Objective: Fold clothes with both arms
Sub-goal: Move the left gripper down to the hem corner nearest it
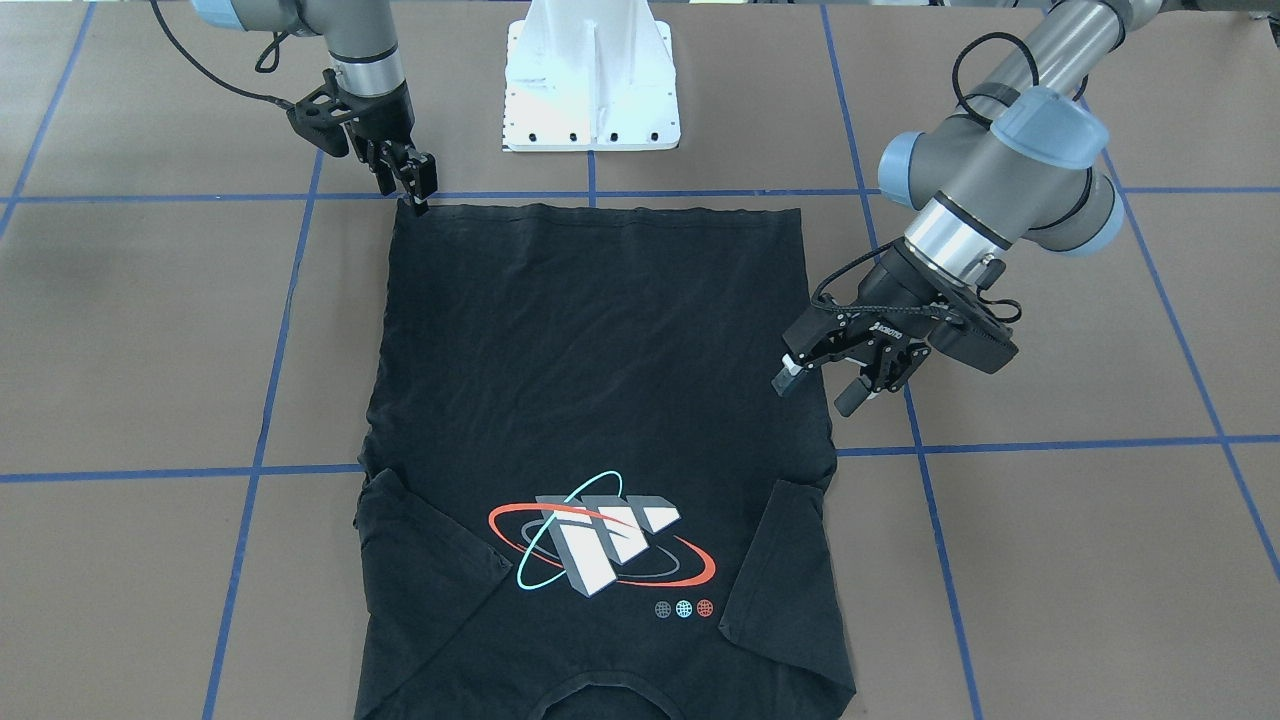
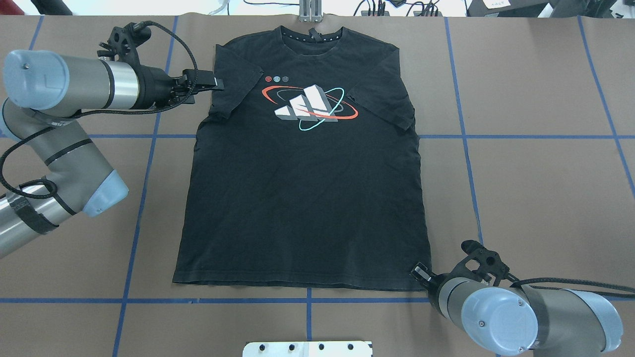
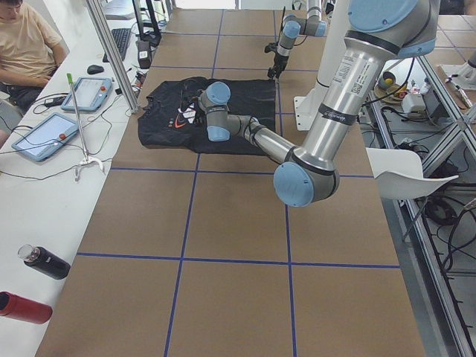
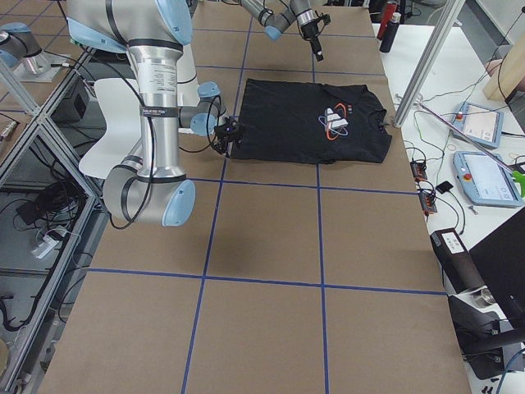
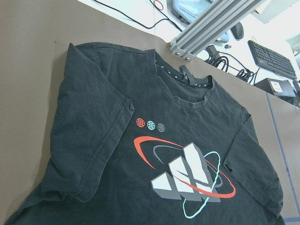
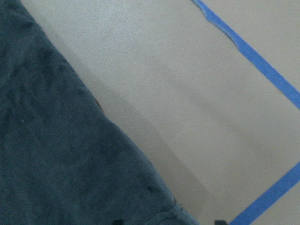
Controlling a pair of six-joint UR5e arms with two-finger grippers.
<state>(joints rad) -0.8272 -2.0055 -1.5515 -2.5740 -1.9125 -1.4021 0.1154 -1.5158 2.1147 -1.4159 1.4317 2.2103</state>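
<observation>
The black T-shirt (image 1: 600, 350) lies flat with its graphic side up, collar away from the robot, sleeves folded inward; it also shows in the overhead view (image 2: 307, 208) and the left wrist view (image 5: 93, 140). My left gripper (image 1: 818, 388) is open and empty, raised above the table beside the shirt's right sleeve (image 2: 217, 84). My right gripper (image 1: 412, 195) is down at the hem's corner nearest the robot (image 2: 418, 272), its fingers slightly apart and one tip touching the cloth. The right wrist view shows that hem corner (image 6: 56, 140) flat on the table.
The white pedestal base (image 1: 590, 90) stands behind the hem. An aluminium post (image 2: 310, 10) rises just beyond the collar. Blue tape lines (image 1: 260, 400) cross the brown table. An operator (image 3: 26, 44), tablets and two bottles (image 3: 44, 262) are along the far side.
</observation>
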